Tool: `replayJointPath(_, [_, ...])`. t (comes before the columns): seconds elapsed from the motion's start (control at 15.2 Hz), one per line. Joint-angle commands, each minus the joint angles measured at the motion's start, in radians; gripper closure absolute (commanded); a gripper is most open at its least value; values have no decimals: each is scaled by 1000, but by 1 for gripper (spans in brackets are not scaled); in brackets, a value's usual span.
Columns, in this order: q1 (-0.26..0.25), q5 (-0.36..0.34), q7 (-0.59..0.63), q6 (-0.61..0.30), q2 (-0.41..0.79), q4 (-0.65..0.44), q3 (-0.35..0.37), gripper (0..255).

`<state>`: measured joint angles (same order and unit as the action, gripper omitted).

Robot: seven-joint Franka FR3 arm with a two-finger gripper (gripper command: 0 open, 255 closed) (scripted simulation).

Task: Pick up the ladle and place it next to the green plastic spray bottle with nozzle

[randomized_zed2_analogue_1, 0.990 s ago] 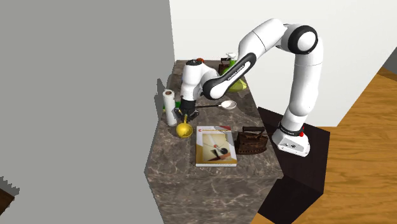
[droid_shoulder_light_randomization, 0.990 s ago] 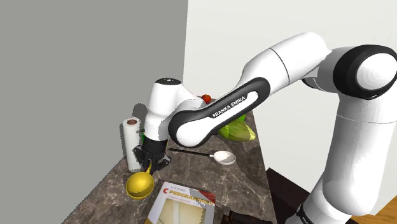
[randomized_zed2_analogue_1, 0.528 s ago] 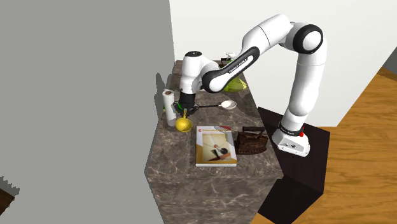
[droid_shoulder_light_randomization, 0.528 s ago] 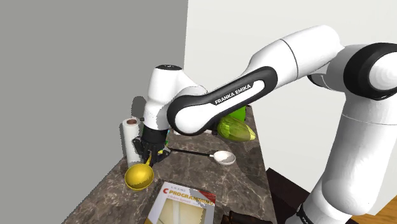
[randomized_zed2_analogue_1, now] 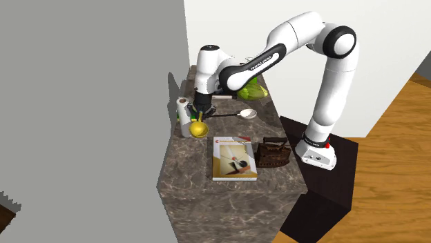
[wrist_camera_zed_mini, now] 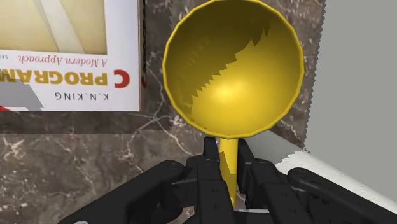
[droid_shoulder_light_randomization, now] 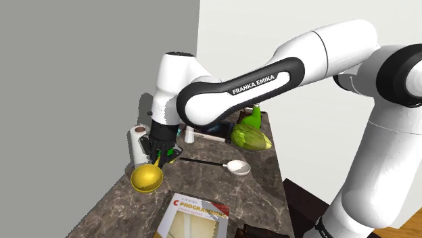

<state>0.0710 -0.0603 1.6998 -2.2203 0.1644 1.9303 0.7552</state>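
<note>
In the shoulder view's lower left, the gripper (droid_shoulder_light_randomization: 161, 157) has its fingers clenched on the thin handle of the yellow ladle (droid_shoulder_light_randomization: 147, 177). The ladle's round bowl hangs below them over the dark marble desk (droid_shoulder_light_randomization: 216, 184), just beside a paper towel roll (droid_shoulder_light_randomization: 137, 144). The arm (droid_shoulder_light_randomization: 257, 84) bears the words "FRANKA EMIKA". Near the frame's middle, the green spray bottle (droid_shoulder_light_randomization: 249, 134) sits well apart from the ladle. In the wrist view, the book (wrist_camera_zed_mini: 70, 57) reads "K.N.KING", "A Modern Approach" and "C PROGRAM", cut off.
</note>
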Motion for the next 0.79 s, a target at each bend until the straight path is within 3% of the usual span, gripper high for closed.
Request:
replayJointPath(0.0, [5,15,-9,27,-16,-14,3,255])
replayJointPath(0.73, [14,50,-26,167,-58,-124,9,255])
